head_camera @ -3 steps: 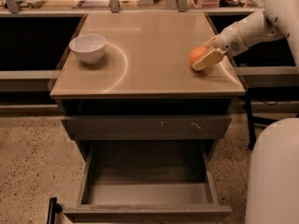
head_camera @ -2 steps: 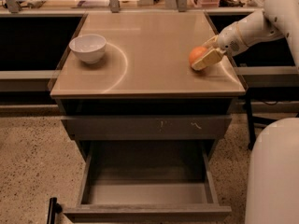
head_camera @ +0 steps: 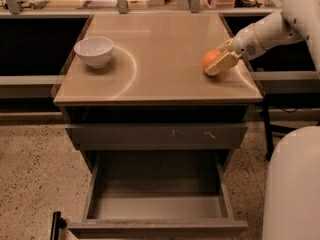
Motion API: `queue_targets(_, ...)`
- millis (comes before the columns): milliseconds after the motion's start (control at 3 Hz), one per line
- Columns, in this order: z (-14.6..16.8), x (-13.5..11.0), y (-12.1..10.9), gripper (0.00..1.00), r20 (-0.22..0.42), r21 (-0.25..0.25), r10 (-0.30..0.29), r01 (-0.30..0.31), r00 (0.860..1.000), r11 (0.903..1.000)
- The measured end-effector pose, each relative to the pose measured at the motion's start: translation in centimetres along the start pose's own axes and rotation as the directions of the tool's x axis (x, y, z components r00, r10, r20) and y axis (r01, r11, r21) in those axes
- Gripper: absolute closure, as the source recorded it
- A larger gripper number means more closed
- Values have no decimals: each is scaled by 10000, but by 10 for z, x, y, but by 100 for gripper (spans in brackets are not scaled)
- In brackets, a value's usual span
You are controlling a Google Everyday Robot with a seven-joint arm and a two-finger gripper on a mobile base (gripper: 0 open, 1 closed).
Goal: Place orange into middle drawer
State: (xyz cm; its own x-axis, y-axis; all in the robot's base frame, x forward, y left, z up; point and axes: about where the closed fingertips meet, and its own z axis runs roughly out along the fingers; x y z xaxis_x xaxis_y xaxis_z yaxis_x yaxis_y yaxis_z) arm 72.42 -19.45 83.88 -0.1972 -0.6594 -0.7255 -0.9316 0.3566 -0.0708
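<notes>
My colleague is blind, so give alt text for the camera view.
The robot's pincer is at the orange, near the right edge of the cabinet top; the middle drawer below is pulled open and empty. A white bowl sits on the left.

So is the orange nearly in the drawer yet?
Not yet. Done: the middle drawer is pulled open, and nothing shows on its floor. In hand: the robot's hand is right at the orange, which sits on the right side of the cabinet top, across from the white bowl. Left: lift the orange, carry it down and put it in the drawer.
</notes>
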Motion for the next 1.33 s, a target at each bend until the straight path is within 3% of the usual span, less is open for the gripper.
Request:
queue_targets(333,-13,2,15,100,245,-6,86,-86,9997,10000)
queue_targets(667,-81,-18,46,100,1050,1262,-131,-2,9944,9920)
queue_targets(1000,-141,-64,92,100,2121,2659,-651,65,9751,9640)
queue_targets(1333,-142,-52,102,100,2306,3034,-360,-367,9724,9522)
